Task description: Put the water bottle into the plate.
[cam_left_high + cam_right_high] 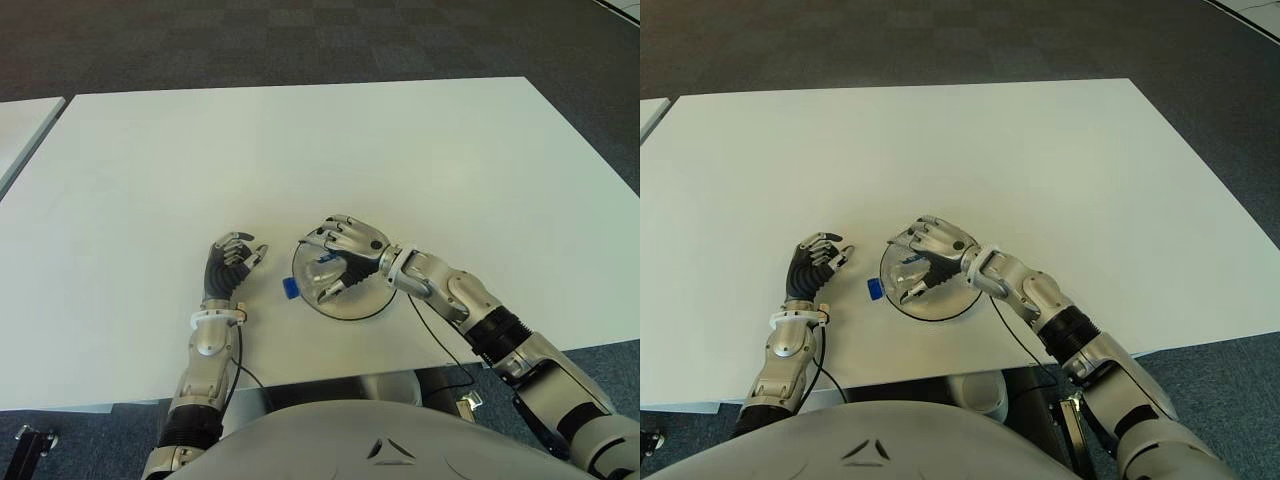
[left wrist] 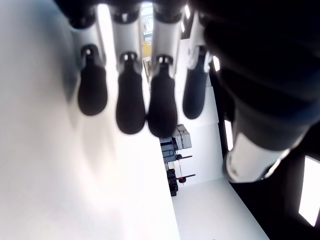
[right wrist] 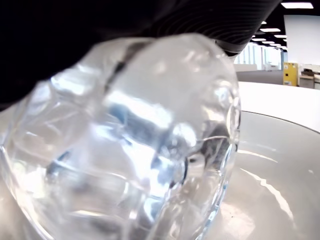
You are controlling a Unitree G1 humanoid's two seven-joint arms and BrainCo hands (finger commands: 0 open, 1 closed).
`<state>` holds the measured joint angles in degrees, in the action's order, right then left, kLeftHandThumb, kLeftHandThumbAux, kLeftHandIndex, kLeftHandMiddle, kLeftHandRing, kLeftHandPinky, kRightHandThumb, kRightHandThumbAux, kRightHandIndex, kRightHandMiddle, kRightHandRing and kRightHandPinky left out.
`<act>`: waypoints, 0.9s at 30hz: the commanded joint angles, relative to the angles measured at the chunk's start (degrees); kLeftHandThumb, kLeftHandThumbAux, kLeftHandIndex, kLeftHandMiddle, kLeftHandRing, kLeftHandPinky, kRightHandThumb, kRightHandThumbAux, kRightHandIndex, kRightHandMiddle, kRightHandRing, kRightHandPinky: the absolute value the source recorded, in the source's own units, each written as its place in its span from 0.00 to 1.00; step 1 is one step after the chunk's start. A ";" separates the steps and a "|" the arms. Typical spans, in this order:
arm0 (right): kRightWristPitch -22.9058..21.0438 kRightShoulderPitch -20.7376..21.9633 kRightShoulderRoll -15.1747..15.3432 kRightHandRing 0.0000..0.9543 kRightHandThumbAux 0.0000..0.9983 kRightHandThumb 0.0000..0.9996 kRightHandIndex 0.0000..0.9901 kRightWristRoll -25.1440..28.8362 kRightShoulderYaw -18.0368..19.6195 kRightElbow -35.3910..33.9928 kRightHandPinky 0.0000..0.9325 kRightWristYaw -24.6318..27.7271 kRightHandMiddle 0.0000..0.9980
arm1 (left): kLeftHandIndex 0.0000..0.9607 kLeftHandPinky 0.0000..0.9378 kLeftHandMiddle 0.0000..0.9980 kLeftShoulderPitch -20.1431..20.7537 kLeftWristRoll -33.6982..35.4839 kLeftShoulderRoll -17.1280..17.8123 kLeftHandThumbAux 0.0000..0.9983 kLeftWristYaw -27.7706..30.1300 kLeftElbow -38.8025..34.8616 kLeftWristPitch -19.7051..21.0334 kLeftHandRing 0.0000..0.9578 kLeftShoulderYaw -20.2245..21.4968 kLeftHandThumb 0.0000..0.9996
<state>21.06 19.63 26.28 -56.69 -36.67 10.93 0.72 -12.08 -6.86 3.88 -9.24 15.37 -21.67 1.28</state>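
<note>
A clear water bottle with a blue cap lies on its side over the round plate near the table's front edge. The cap pokes out past the plate's left rim. My right hand is opening around the bottle from above. In the right wrist view the bottle's clear body fills the frame, just above the plate's rim. My left hand shows to the left of the plate with its fingers curled and nothing in them.
The white table stretches far back and to both sides. A second white table's corner shows at the far left. Dark carpet lies beyond the table.
</note>
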 commanded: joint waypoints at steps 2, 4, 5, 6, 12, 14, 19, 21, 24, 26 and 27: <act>-2.97 -1.15 -1.02 0.00 0.16 0.46 0.00 -0.66 1.97 -1.41 0.00 -2.04 0.00 | 0.45 0.68 0.68 0.01 0.08 0.02 0.72 0.88 1.05 1.63 0.69 -0.04 0.70; -3.60 -1.42 -1.25 0.00 0.16 0.46 0.00 -0.50 2.45 -2.05 0.00 -2.27 0.00 | 0.45 0.68 0.68 0.05 -0.03 0.04 0.72 0.74 1.20 1.33 0.69 -0.04 0.70; -4.01 -1.60 -1.40 0.00 0.16 0.47 0.00 -0.36 2.83 -2.58 0.00 -2.43 0.00 | 0.45 0.68 0.68 0.06 -0.04 0.04 0.72 0.70 1.25 1.24 0.69 -0.02 0.70; -4.29 -1.73 -1.49 0.00 0.16 0.47 0.00 -0.29 3.09 -2.94 0.00 -2.52 0.00 | 0.45 0.68 0.68 0.06 -0.03 0.03 0.72 0.68 1.27 1.21 0.69 -0.01 0.70; -6.01 -3.05 -2.83 0.00 0.16 0.48 0.00 -0.29 4.54 -3.73 0.00 -6.00 0.00 | 0.45 0.69 0.69 0.11 -0.02 0.16 0.72 0.83 1.58 0.63 0.70 -0.02 0.70; -6.39 -3.39 -3.23 0.00 0.16 0.48 0.00 -0.31 5.04 -3.97 0.00 -7.44 0.00 | 0.45 0.69 0.69 0.11 0.16 0.20 0.72 1.04 1.65 0.59 0.70 0.00 0.70; -6.98 -4.55 -4.35 0.00 0.16 0.46 0.00 0.82 6.55 -4.51 0.00 -10.72 0.00 | 0.45 0.70 0.69 0.20 -0.02 0.57 0.72 1.26 1.92 0.41 0.71 -0.03 0.70; -6.97 -5.00 -4.74 0.00 0.16 0.46 0.00 1.39 7.08 -4.62 0.00 -11.41 0.00 | 0.45 0.70 0.69 0.21 -0.18 0.64 0.72 1.18 1.94 0.50 0.71 -0.05 0.70; -6.62 -6.45 -5.71 0.00 0.17 0.46 0.00 3.71 8.59 -4.91 0.00 -12.84 0.00 | 0.45 0.70 0.69 0.24 -0.57 0.76 0.72 0.92 2.00 0.67 0.71 -0.13 0.70; -5.98 -7.49 -6.51 0.00 0.17 0.46 0.00 5.86 9.72 -4.77 0.00 -14.13 0.00 | 0.45 0.70 0.69 0.27 -0.60 0.86 0.72 1.00 2.10 0.59 0.71 -0.17 0.70; -5.40 -7.99 -6.97 0.00 0.17 0.46 0.00 7.17 10.35 -4.54 0.00 -14.90 0.00 | 0.45 0.69 0.69 0.29 -0.52 0.86 0.72 1.08 2.13 0.56 0.71 -0.16 0.70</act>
<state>15.00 13.71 20.38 -52.59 -27.89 6.08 -12.65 -11.78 -6.97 4.28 -9.10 16.07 -22.04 1.28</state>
